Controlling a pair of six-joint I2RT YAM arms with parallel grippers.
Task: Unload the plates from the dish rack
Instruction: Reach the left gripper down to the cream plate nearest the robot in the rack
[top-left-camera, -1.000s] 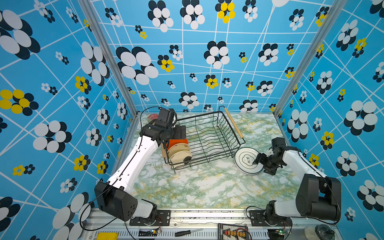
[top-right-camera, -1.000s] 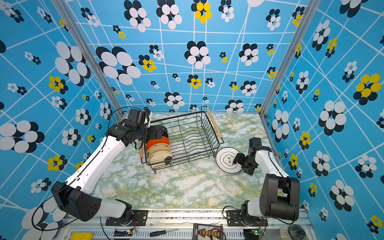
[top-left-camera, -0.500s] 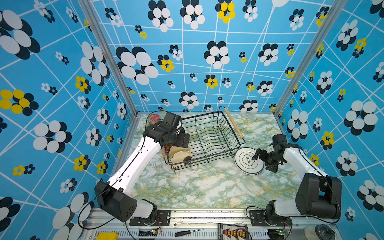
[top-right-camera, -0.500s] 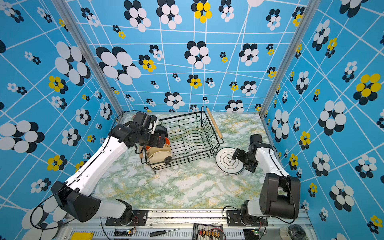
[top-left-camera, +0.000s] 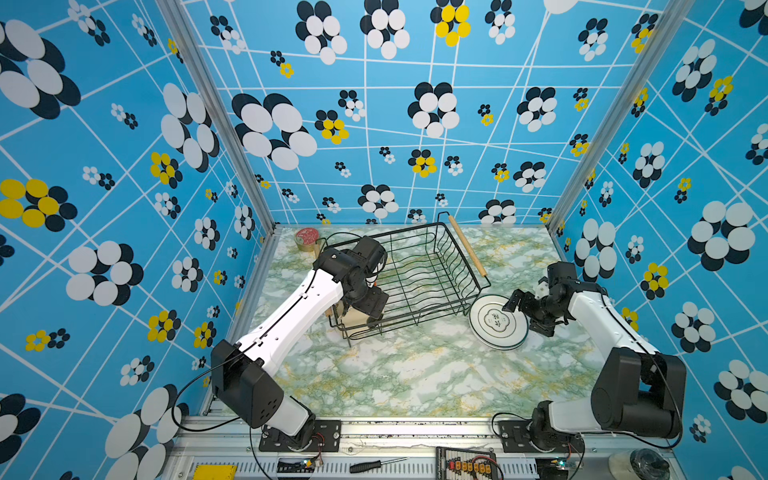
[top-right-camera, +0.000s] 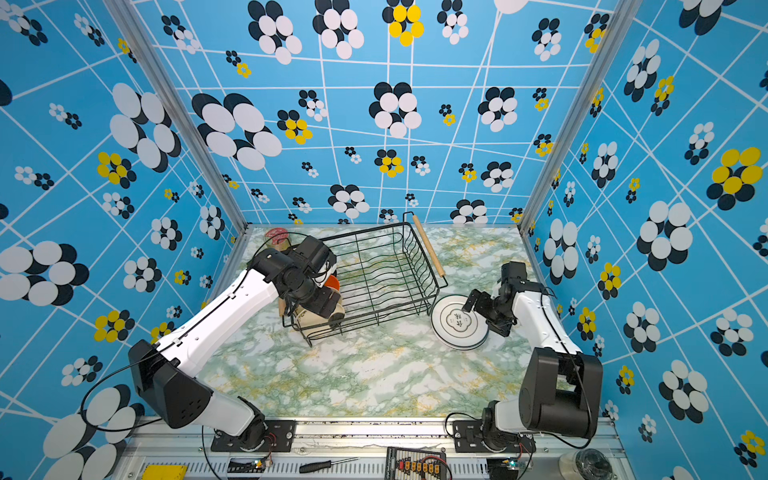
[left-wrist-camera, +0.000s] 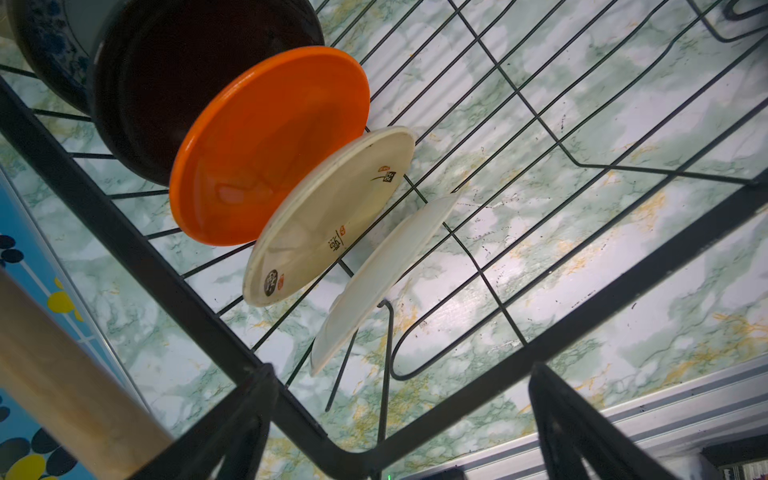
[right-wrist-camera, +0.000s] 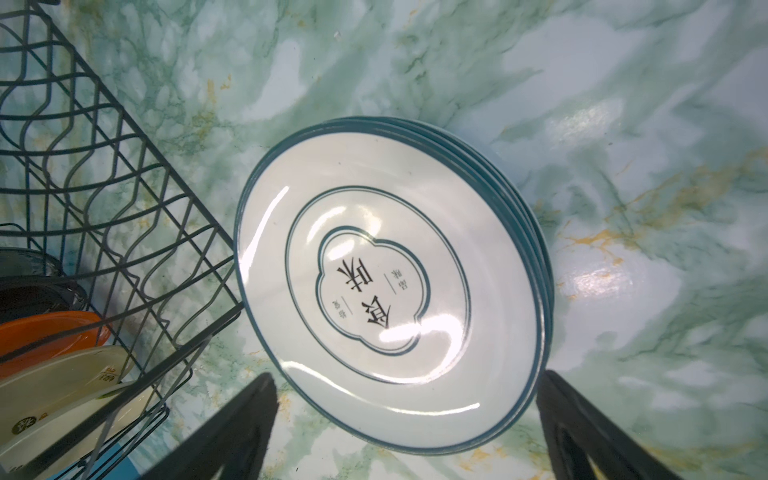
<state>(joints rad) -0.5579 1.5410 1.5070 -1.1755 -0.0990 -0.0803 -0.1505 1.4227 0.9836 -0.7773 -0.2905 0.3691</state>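
Observation:
The black wire dish rack (top-left-camera: 428, 266) (top-right-camera: 386, 266) stands tilted at the back middle. At its near left end, plates stand on edge: a black one (left-wrist-camera: 166, 75), an orange one (left-wrist-camera: 266, 145), a cream one (left-wrist-camera: 328, 220) and a white one (left-wrist-camera: 382, 282). My left gripper (top-left-camera: 372, 309) (left-wrist-camera: 399, 419) hangs open over that corner, with only the rack's rim wire between its fingers. Several white plates (top-left-camera: 498, 322) (right-wrist-camera: 390, 286) with a dark rim lie stacked on the table right of the rack. My right gripper (top-left-camera: 525, 316) (right-wrist-camera: 405, 428) is open at the stack's edge, holding nothing.
A red-lidded tin (top-left-camera: 306, 239) sits in the back left corner behind the rack. The rack's wooden handles (top-left-camera: 467, 245) (left-wrist-camera: 62, 374) stick out at both ends. Patterned walls close in on three sides. A screwdriver (top-left-camera: 376, 465) lies on the front rail.
My left gripper has swung from the rack's back left down over the standing plates at its near corner. My right gripper has opened wider and drawn slightly back from the stack.

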